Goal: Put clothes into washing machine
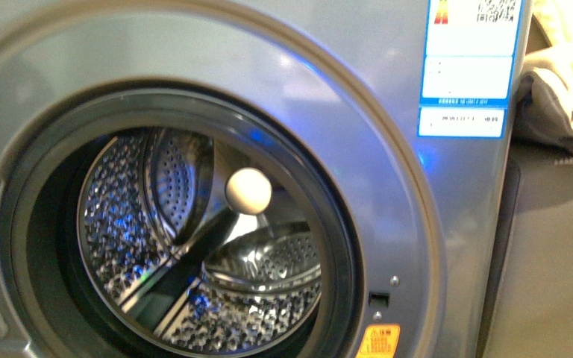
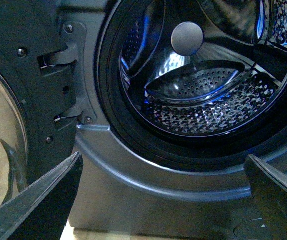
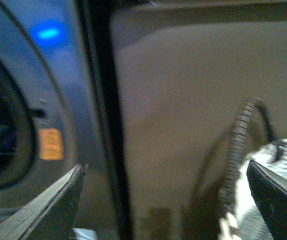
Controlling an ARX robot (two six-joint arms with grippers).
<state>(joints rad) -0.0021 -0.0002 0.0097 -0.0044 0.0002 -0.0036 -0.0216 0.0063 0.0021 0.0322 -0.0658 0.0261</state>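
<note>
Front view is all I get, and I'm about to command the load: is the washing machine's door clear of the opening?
Observer: Yes. The left wrist view shows the door standing open beside the porthole, hanging on its hinge.
Operator: Is either arm carrying the clothes?
Observer: Not the left. The left end effector is open with nothing between its fingers, and it faces the drum.
Operator: And the right?
Observer: The right end effector is open and empty too, pointing past the washing machine at its side. That view is blurred, and the clothes show beside the washing machine.
</note>
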